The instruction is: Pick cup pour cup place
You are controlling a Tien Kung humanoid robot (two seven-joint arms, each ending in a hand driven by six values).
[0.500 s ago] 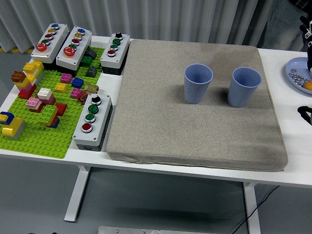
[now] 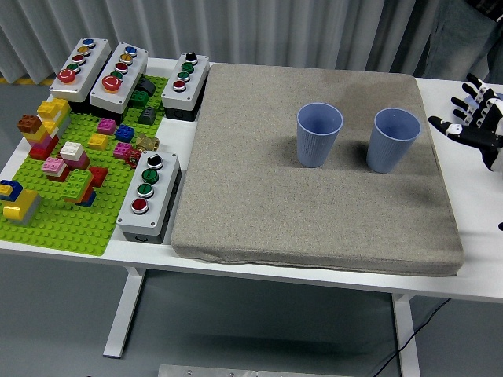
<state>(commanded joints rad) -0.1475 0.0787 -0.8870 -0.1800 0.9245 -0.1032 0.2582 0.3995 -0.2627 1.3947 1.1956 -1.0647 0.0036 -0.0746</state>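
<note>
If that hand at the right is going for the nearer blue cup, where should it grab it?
Probably around the side wall of the right blue cup, coming in level from the right. The cup stands upright with its mouth open upward, on the grey mat; its ribbed, slightly tapered wall faces the right robot hand, whose fingers are spread. The left blue cup stands apart, leaving room.

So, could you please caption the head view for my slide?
Open right robot hand beside two upright blue cups on a grey mat.
</note>
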